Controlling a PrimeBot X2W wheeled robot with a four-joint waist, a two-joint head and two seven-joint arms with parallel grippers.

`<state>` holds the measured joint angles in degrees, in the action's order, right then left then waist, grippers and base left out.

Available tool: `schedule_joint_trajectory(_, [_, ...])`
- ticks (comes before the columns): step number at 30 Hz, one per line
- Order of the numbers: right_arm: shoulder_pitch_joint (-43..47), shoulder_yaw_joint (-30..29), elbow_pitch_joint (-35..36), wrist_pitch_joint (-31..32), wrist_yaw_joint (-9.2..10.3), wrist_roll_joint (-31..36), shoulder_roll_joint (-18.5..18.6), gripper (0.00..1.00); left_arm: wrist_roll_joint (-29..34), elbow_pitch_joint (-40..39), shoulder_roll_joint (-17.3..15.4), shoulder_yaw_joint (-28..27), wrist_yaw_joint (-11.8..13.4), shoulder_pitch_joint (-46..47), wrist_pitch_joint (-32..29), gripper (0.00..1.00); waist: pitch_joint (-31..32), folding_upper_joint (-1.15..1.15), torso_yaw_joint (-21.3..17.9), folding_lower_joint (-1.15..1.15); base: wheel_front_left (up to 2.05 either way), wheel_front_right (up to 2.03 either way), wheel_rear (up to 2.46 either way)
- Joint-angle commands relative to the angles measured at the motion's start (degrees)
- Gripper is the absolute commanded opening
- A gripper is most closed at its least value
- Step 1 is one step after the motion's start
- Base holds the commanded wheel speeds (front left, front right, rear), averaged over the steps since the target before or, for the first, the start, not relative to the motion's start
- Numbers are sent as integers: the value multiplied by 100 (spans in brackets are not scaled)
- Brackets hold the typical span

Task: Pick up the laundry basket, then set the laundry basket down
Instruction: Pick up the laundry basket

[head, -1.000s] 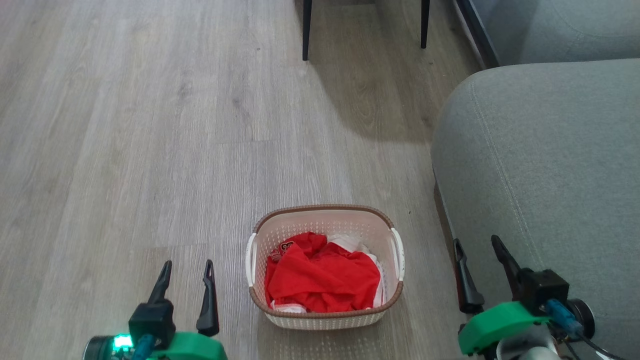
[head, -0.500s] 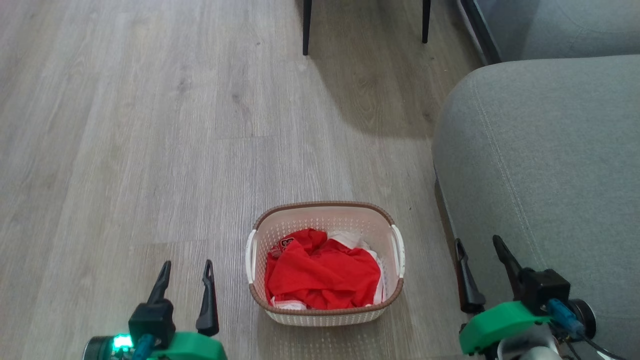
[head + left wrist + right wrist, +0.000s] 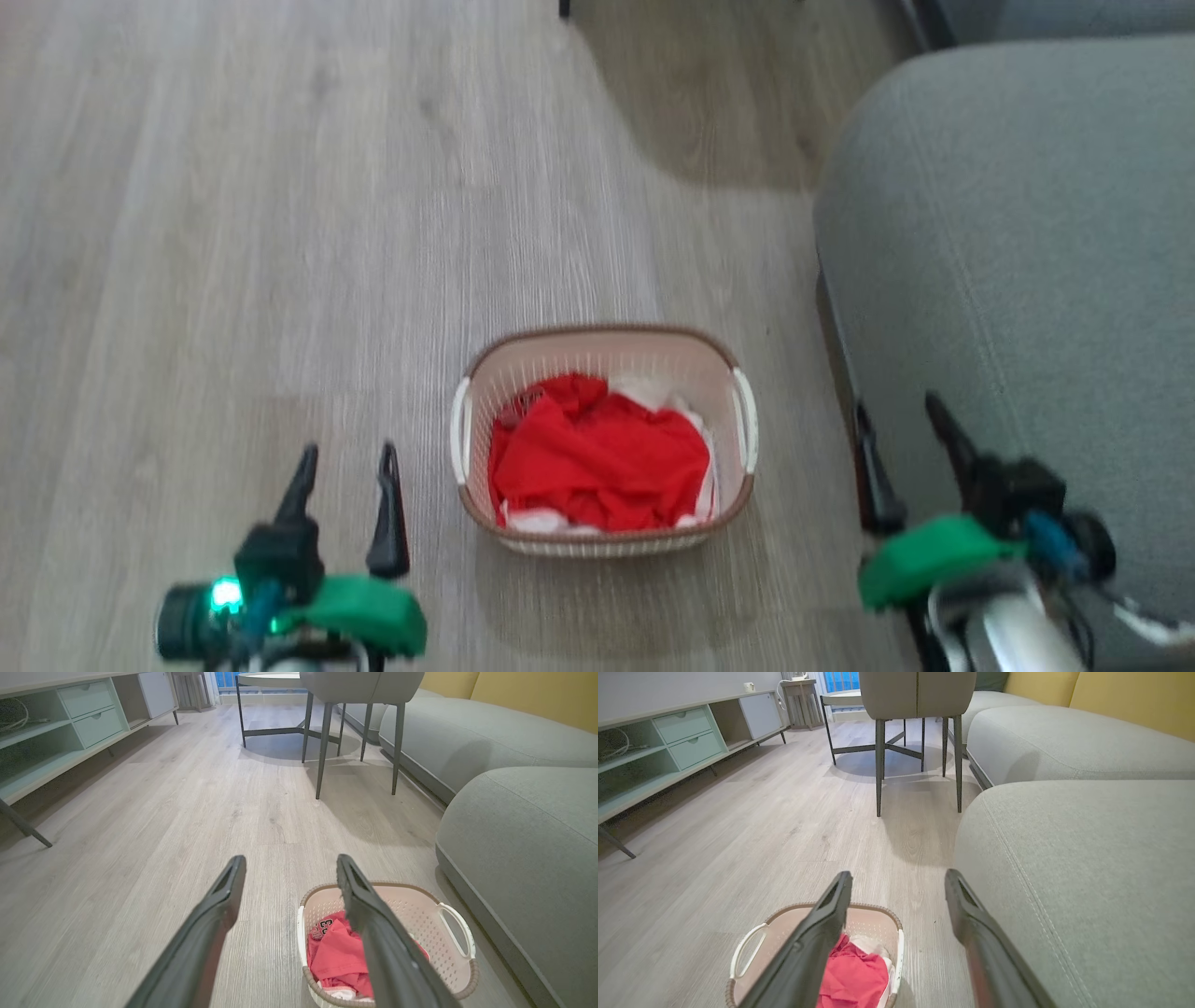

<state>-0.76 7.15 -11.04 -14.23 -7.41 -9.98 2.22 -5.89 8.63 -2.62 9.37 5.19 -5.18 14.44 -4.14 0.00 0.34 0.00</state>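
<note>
Change: against the head view half a second back, the whole picture has slid and blurred, floor [image 3: 233, 233] and sofa [image 3: 1027, 233] alike. So the camera moved, not the things; we judge the body is bending toward the load.

The laundry basket [image 3: 597, 353] has not shifted on the floor. It sits close to the floor's right edge, just beside the sofa base, between the two arms.

Left gripper [image 3: 346, 453]: jaws released, nothing between them, apart from the basket. Right gripper [image 3: 894, 407]: jaws released likewise, empty, over the sofa's edge.

Meaning: pick-up not yet begun; we read this as the approach.

Count:
- baskets: 1
- white handles: 2, left handle [image 3: 459, 429] and right handle [image 3: 747, 420]
- grippers: 2
- red garment [image 3: 597, 457]: 1 on top
- white cloth [image 3: 653, 397] beneath: number of pieces not clear
</note>
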Motion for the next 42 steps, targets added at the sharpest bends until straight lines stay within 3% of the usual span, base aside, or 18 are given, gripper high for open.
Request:
schedule_joint_trajectory(1, [-473,87,115,-77,-8,125,65,100,-66,-112,-26,-135,50,452,56,100,-352,0,-25,0,0,0,0])
schedule_joint_trajectory(17, [-2288,-174,-789,-77,-8,294,65,100,-374,838,-26,9,81,2286,56,100,-2473,0,-17,0,0,0,0])
schedule_joint_trajectory(33, [-3593,-53,-2112,-77,-8,165,65,100,-655,2234,-26,394,-83,3710,56,100,-3925,0,14,0,0,0,0])
schedule_joint_trajectory(42, [-4019,63,-2453,-77,-8,94,65,100,-784,3053,-26,675,-73,4412,56,100,-4564,0,43,0,0,0,0])
